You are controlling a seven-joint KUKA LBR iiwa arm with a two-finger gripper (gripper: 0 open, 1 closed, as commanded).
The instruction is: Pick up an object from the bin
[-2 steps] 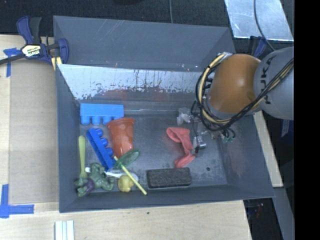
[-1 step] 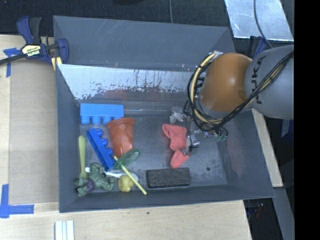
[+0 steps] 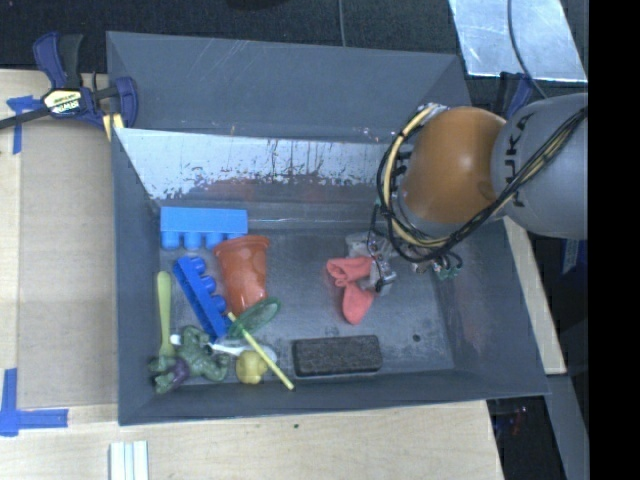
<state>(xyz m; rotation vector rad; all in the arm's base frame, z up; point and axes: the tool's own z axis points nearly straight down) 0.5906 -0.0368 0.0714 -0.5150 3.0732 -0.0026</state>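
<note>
**Arm.** My grey arm comes in from the view's right. It bends downward at the orange-brown domed wrist cover, which is ringed with looped cables. The claw sits low, close to the floor of the grey metal bin. I cannot tell whether the claw is open or closed.

**Task thing.** A pink, crumpled, soft piece lies right against the claw on its view-left side and trails toward the near wall.

**Black rectangular foam block**. Nearer the camera than the claw and slightly view-left, apart from it.

**Orange-red translucent plastic cup**. On its side, well to the claw's view-left.

**Heap beyond the cup, farthest from the claw.**
- light blue studded plastic brick
- dark blue toothed plastic bar
- small green and yellow toys
</note>
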